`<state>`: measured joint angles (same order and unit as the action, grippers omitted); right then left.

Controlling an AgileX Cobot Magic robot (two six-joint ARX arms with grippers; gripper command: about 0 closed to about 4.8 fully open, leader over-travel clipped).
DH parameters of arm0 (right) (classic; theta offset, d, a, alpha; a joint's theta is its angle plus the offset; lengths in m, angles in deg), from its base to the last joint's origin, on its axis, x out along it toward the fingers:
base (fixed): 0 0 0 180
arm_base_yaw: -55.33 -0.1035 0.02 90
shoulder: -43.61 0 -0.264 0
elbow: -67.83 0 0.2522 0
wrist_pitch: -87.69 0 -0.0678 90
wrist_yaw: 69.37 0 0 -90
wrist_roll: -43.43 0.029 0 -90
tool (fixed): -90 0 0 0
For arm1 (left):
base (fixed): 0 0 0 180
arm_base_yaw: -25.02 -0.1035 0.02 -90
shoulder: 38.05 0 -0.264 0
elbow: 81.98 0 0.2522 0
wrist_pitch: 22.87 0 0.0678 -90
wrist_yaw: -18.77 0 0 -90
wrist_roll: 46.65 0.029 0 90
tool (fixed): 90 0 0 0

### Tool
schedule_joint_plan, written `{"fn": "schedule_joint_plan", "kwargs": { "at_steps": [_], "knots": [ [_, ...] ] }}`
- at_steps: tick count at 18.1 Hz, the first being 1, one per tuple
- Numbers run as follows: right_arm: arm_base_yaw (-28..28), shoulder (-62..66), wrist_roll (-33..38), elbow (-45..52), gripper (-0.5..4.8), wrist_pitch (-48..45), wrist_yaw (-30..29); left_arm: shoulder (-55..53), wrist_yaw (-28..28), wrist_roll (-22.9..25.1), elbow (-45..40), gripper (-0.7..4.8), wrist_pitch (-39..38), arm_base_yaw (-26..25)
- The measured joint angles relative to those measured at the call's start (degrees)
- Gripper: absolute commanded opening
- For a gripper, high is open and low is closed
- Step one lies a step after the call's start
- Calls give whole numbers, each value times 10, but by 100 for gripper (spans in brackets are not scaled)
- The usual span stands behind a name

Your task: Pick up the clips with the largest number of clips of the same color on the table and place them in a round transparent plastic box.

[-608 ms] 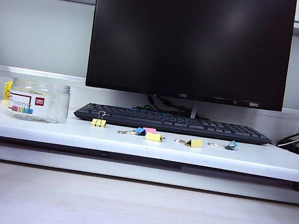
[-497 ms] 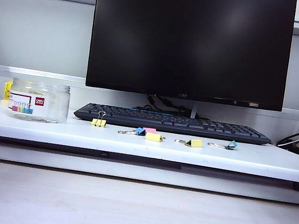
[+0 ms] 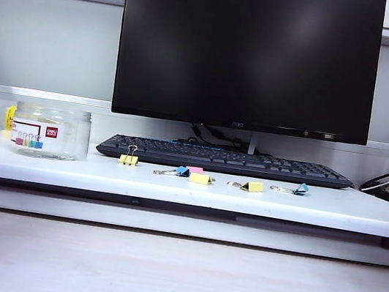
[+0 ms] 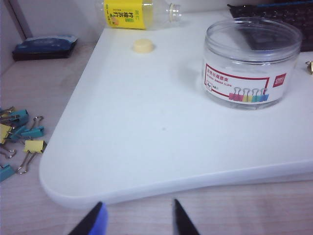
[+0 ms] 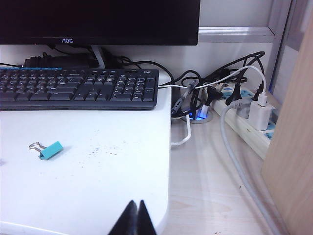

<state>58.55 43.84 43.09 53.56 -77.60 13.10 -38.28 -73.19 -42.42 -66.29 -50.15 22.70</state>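
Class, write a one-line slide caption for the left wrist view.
Open left end effector hovers before the white board's corner, clear labelled jar standing beyond.

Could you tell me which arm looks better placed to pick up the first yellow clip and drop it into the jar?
Probably the left. The left gripper is open and faces the round transparent plastic box, with the leftmost yellow clip nearby. The right gripper is shut and faces the teal clip at the far end.

Low frontal exterior camera; both wrist cameras overlook the white board's (image 3: 174, 183) ends.
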Motion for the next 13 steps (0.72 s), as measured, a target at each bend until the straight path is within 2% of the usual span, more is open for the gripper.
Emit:
{"fn": "schedule_joint_plan", "kwargs": {
  "at_steps": [11,13],
  "knots": [
    [0,0,1,0,-1,0,0,0,0,0,0,183,0,0],
    [0,0,23,0,-1,0,0,0,-7,-2,0,183,0,0]
  ]
}}
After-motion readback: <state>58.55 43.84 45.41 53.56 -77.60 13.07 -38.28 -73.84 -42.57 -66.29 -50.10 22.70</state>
